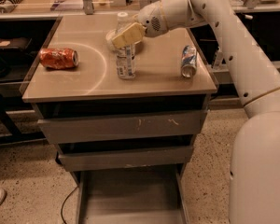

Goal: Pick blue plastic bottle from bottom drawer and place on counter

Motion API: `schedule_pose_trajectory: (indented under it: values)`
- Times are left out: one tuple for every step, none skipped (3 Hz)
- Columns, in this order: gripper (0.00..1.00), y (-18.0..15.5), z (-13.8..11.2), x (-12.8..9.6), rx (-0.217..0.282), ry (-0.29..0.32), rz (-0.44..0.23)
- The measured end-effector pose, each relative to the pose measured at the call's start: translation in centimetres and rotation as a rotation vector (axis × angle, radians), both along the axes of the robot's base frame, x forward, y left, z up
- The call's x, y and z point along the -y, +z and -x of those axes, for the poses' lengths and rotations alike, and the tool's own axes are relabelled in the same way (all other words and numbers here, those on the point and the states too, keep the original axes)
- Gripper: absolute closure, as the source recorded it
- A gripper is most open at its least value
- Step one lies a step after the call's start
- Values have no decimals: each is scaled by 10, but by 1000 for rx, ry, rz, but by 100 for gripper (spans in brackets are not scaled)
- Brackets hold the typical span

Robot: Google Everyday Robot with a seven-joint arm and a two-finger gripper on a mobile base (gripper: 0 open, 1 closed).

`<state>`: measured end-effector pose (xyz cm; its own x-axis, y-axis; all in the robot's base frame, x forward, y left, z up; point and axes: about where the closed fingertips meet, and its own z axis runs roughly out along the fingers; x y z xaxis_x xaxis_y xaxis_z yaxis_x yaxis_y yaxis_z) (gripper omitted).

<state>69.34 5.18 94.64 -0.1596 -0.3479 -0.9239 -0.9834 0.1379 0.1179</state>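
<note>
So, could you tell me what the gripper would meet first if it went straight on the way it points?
Most likely the bottle: the gripper is right at its upper part, above the counter, though depth is unclear.

Your claw (128,35): tan, blocky, over middle of bench (154,77). Just right of claw: rounded white wrist housing, small dotted grey patch. Further right: thick white tubular arm, rows of small dark holes, thin tan seam ring. Below-right: bulky smooth white body.
</note>
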Motion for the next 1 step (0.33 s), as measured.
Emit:
schedule_pose_trajectory:
  values:
    - [0, 0, 0, 0, 0, 0, 0]
